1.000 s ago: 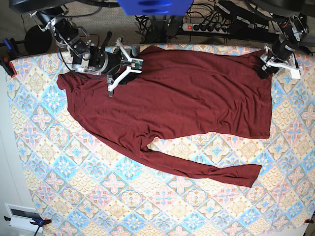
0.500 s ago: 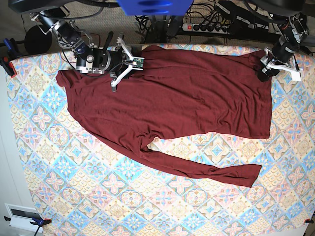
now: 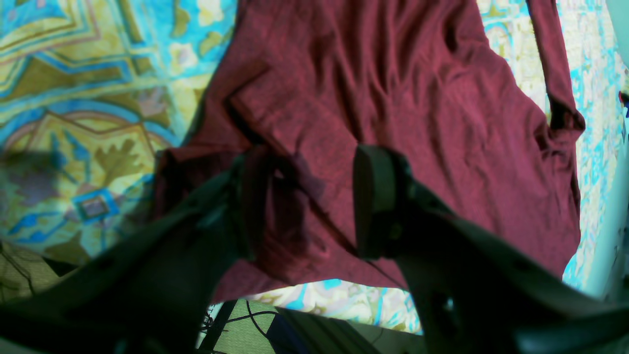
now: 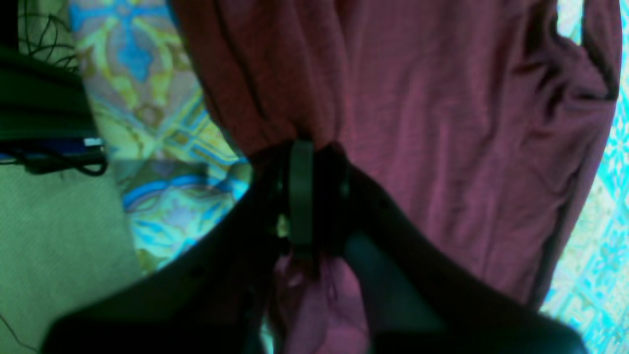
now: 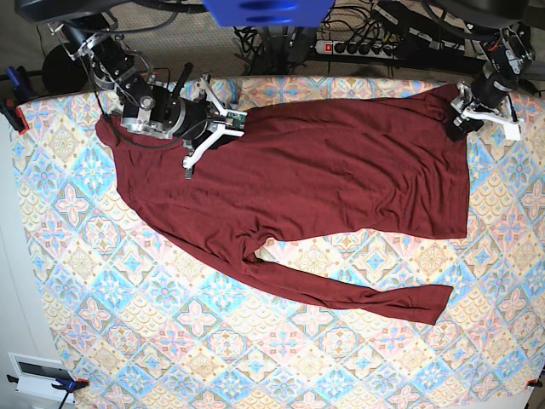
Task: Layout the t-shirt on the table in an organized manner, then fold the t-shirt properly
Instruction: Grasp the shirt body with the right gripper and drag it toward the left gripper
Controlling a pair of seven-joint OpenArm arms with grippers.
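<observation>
Where t-shirt [image 5: 324, 183] sprawls, patterned table [image 5: 170, 341]

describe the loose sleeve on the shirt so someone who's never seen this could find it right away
Start from the table with its pastel diamond-tile cloth, where one dark maroon t-shirt lies spread across the far half. From the shirt's lower edge a long narrow sleeve runs out over the bare pattern toward the base view's lower right. No gripper is near it, and it lies apart from the body.
</observation>
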